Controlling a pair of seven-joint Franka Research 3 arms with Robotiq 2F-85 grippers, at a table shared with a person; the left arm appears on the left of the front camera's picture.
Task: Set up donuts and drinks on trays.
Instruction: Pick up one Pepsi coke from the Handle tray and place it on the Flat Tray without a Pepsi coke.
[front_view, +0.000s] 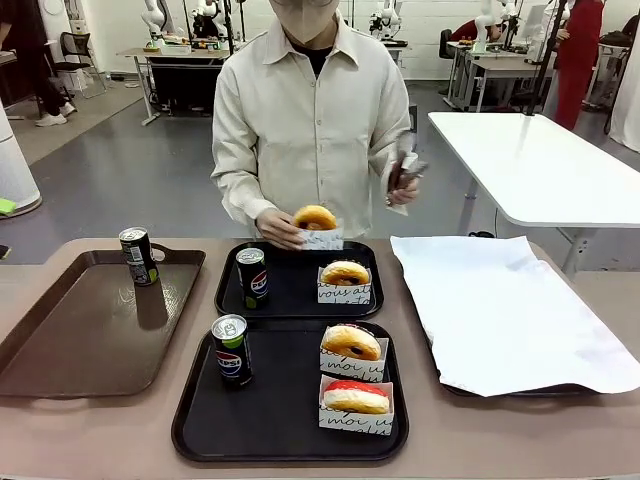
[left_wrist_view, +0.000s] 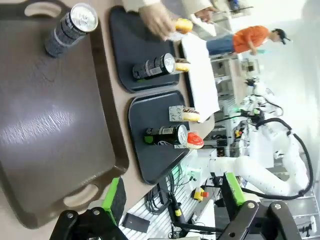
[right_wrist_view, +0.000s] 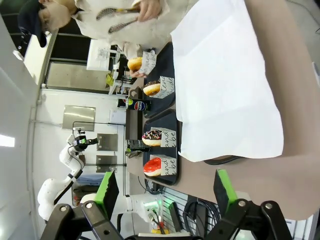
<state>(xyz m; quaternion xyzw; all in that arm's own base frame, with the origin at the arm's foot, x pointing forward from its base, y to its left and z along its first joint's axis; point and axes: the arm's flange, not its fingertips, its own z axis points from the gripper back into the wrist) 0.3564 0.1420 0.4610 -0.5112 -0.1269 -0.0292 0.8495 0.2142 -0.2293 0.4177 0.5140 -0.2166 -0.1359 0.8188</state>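
Two black trays (front_view: 290, 440) carry three boxed donuts (front_view: 351, 343) and two cans (front_view: 231, 350); a person's hand (front_view: 277, 228) holds a fourth donut (front_view: 314, 218). Both grippers, left gripper (left_wrist_view: 172, 197) and right gripper (right_wrist_view: 165, 187), stand wide and empty.

- A robotics lab, open and hall-like, with a grey floor (front_view: 130, 170).
- Beyond the person (front_view: 312, 110), white work tables (front_view: 540, 165) and benches carry other robot rigs.
- Cables and electronics (left_wrist_view: 170, 205) lie down beside the table.
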